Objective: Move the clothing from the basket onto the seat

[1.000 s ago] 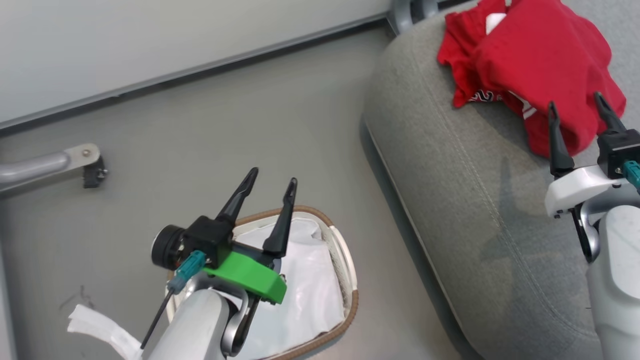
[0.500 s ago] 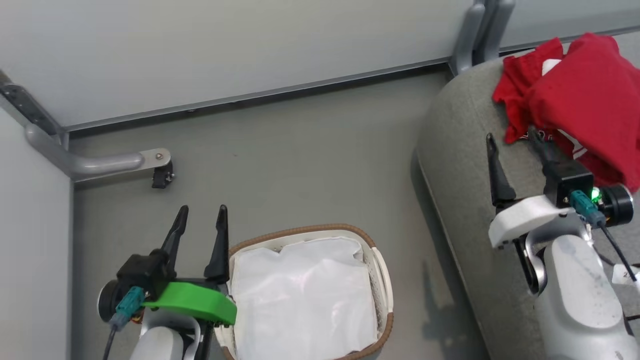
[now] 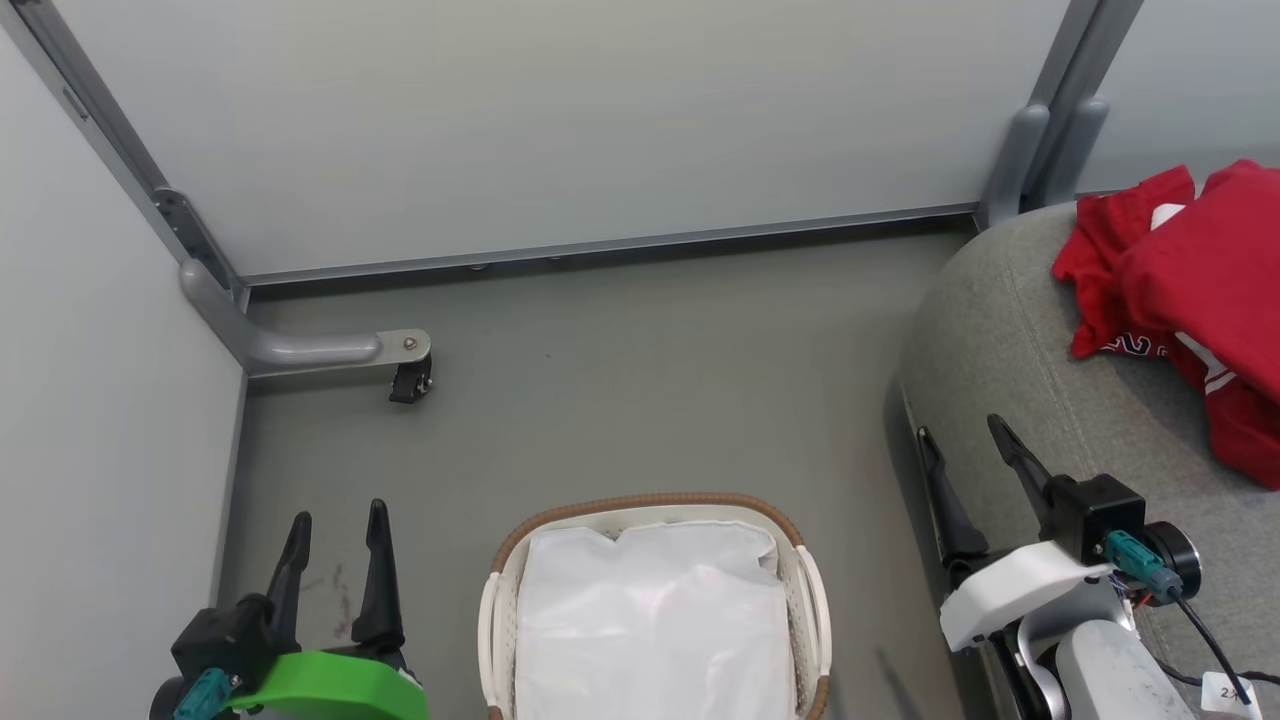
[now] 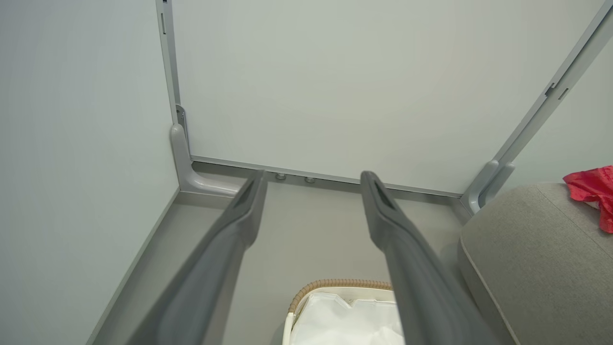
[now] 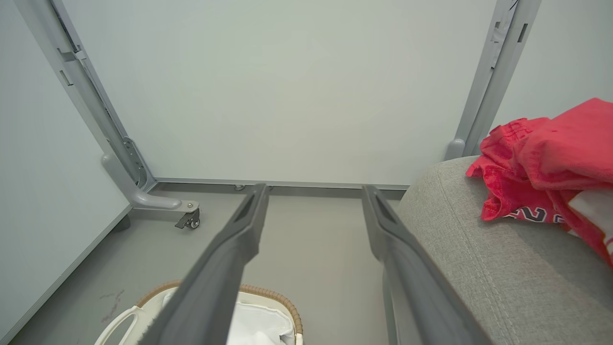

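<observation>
Count: 1 basket [image 3: 655, 498], 1 white liner [image 3: 650, 620] lying inside it, 1 seat [image 3: 1000, 330], 2 pieces of red clothing [image 3: 1190, 290], 2 grippers.

Basket stands on the grey floor [image 3: 600, 380], brown rim up.

Seat is to the right of the basket, a strip of floor between them.

Clothing lies on the seat, well apart from the basket, to its right and farther from the robot. The two pieces are heaped together and overlapping, with white lettering on the lower edge.

Left gripper [image 3: 339, 513]: left of the basket, low over the floor, fingers pointing towards the far wall panel. Jaws released, fingers spread with a clear gap.

Right gripper [image 3: 958, 427]: right of the basket, at the seat's near edge, fingers leaning slightly left, short of the clothing. Jaws released, fingers spread likewise.
</observation>
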{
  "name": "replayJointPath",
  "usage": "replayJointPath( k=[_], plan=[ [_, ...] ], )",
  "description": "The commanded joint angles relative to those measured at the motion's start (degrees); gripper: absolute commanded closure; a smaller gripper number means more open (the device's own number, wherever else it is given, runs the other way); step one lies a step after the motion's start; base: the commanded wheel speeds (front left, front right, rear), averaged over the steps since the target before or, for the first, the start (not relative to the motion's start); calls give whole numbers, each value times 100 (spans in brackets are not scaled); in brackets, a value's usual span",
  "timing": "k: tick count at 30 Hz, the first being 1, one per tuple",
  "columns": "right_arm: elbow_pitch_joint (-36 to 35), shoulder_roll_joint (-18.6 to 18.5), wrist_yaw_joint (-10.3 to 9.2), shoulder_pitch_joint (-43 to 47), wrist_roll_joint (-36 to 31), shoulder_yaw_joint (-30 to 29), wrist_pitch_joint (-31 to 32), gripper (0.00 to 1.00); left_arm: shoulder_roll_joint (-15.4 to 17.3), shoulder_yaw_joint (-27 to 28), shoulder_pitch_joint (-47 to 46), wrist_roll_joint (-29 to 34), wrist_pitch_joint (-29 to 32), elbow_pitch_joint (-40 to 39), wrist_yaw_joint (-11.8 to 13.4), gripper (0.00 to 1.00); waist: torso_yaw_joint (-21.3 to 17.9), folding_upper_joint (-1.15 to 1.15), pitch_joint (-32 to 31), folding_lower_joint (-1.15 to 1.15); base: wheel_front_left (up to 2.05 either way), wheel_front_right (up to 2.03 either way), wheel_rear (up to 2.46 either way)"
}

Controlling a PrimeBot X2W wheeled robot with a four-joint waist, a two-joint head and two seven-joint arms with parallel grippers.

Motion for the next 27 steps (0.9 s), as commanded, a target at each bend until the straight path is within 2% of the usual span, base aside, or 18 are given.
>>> replayJointPath(
  k=[1, 25, 26, 27],
  plan=[
    [-49, -29, -8, 117, 39, -21, -11, 0, -2, 5, 121, -27, -2, -12, 11, 0, 89, 0, -98, 0, 0, 0, 0],
    [-167, -26, -8, 366, 93, 10, -11, 0, -1, -131, 96, -131, -2, 128, -22, 0, 43, 0, -171, 0, 0, 0, 0],
    [-155, -3, 0, 307, 77, 12, 0, 100, -3, -133, 119, -126, 0, 112, -2, 100, 44, 0, -171, 0, 0, 0, 0],
    [-130, 2, 0, 307, 79, 12, 2, 100, -4, -133, 122, -141, 1, 139, -1, 100, 45, 0, -173, 0, 0, 0, 0]
  ],
)
